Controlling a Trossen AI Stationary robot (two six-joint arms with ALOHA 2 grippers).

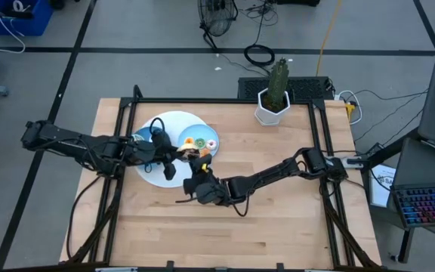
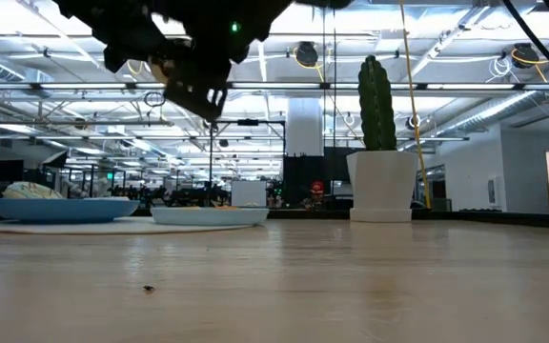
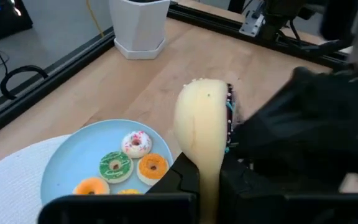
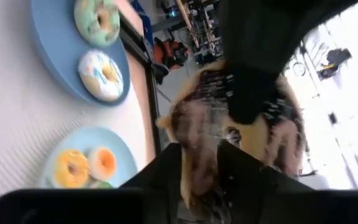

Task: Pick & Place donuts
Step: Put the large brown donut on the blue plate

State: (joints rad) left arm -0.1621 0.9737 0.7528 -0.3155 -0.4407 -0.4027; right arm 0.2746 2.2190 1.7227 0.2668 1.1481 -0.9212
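Donuts were mid-handover: a chocolate-iced donut (image 3: 205,134) hung above the table between both arms, the left gripper (image 3: 201,180) clenched on its pale rim and the right gripper (image 4: 216,155) also on it, how firmly I could not tell. I judged the next move needed the right fingers off, then carriage to the light blue plate (image 3: 61,165), where other donuts (image 3: 135,144) lay. No writing was legible.

The worktop (image 1: 278,219) is pale, matt wood with fine grain. The plate (image 3: 67,162) looks like smooth light-blue plastic, faintly glossy. The donuts (image 3: 135,144) carry shiny icing. A glazed white pot (image 1: 271,108) sits inside a black metal frame (image 1: 225,100).
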